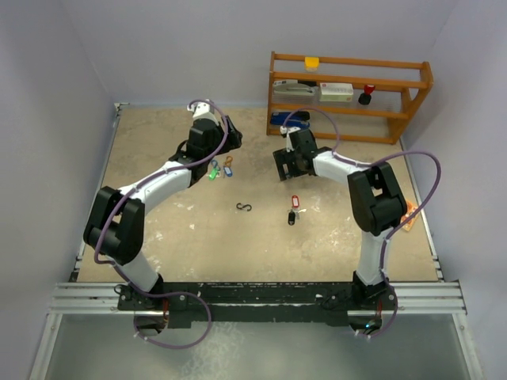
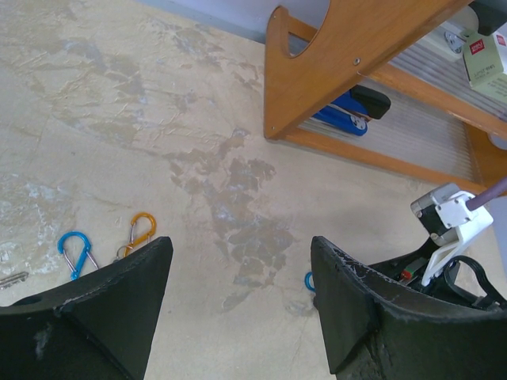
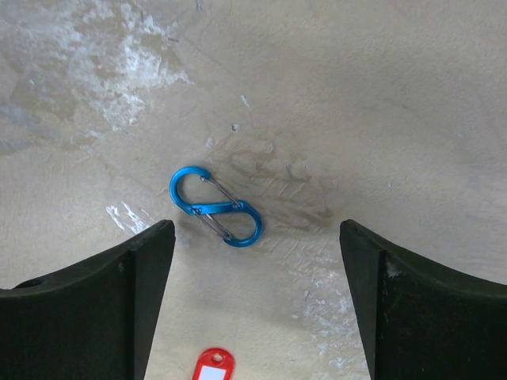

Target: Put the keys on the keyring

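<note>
A red-tagged key (image 1: 296, 200) and a black fob (image 1: 291, 217) lie mid-table; the red tag (image 3: 212, 368) shows at the bottom of the right wrist view. Green- and blue-tagged keys (image 1: 215, 170) lie near the left arm. A blue S-shaped clip (image 3: 215, 207) lies flat just ahead of my right gripper (image 3: 255, 226), which is open, empty and hovering above it (image 1: 283, 165). My left gripper (image 2: 241, 241) is open and empty over bare table (image 1: 230, 133). Blue (image 2: 75, 252) and orange (image 2: 141, 231) carabiners lie to its left. Which clip is the keyring I cannot tell.
A black S-clip (image 1: 244, 207) lies mid-table. A wooden shelf rack (image 1: 348, 95) stands at the back right, its end panel (image 2: 348, 71) close ahead of the left gripper, with a blue stapler (image 2: 348, 111) on its bottom shelf. The right arm's wrist (image 2: 451, 229) is close on the left gripper's right.
</note>
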`<move>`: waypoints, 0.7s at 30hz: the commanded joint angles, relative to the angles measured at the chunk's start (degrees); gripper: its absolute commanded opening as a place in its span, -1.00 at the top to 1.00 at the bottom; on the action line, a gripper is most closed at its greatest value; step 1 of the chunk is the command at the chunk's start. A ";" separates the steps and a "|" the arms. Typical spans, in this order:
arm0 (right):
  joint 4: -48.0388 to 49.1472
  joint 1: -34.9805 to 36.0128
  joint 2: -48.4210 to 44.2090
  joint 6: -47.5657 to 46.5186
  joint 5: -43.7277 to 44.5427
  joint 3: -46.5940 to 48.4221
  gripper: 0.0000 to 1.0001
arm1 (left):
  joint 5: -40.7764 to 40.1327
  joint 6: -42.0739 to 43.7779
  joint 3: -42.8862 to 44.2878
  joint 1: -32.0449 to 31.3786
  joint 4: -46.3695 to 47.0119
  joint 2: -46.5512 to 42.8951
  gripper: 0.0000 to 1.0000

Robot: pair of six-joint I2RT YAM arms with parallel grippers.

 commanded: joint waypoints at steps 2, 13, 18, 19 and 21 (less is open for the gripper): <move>-0.73 0.99 0.70 -0.93 -0.12 3.62 -0.72 | 0.23 -0.10 2.17 0.33 2.17 -0.65 -0.36; -2.24 2.68 1.47 -0.42 -2.51 4.47 -0.65 | -0.11 0.15 2.14 0.42 1.96 -0.88 -0.36; -1.64 3.06 1.12 0.69 -3.21 3.10 -0.62 | -0.02 0.19 2.18 0.47 2.00 -0.88 -0.36; -1.82 3.20 1.13 0.80 -3.38 3.04 -0.61 | 0.03 0.15 2.12 0.53 2.00 -0.93 -0.36; -1.87 3.67 1.07 1.20 -3.74 2.84 -0.60 | -0.11 0.23 2.06 0.50 1.91 -1.14 -0.36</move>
